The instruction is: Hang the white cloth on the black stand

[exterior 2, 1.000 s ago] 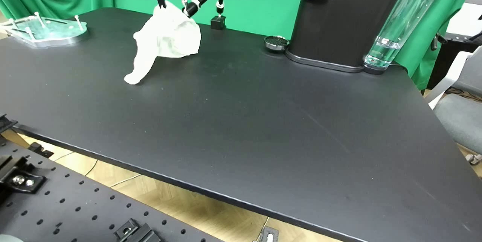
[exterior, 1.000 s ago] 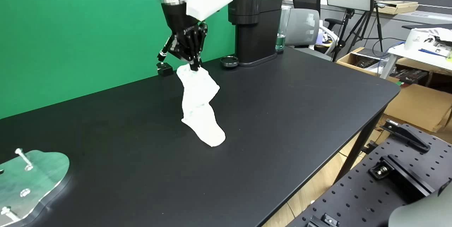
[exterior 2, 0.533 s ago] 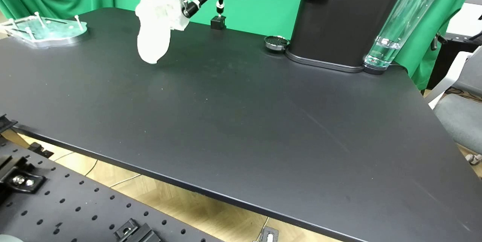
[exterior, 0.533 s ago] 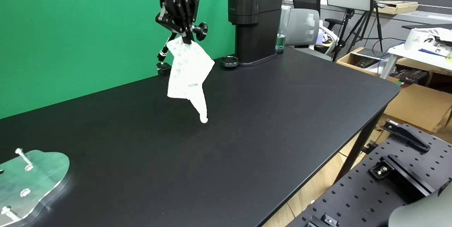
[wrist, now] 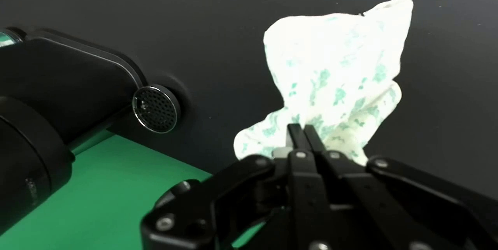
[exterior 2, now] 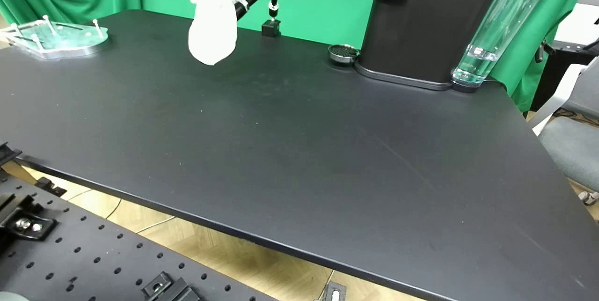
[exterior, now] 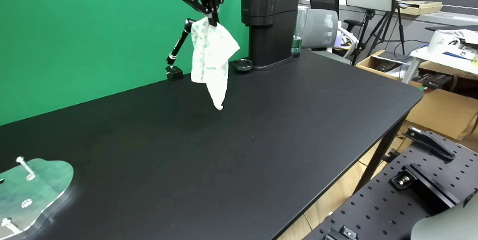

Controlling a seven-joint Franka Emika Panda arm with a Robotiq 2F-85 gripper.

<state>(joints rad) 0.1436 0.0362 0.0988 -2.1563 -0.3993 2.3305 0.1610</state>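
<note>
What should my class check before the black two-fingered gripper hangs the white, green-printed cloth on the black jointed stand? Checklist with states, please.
1. Gripper shut on the cloth: ok.
2. Cloth's lower end off the flat black tabletop: ok, it seems to hang free.
3. Cloth apart from the tall black coffee machine: ok, both exterior views show a gap.
4. Stand fully visible: not ok, the cloth hides part of it.
5. Cloth clear of the stand: cannot tell, they overlap in both exterior views.
</note>
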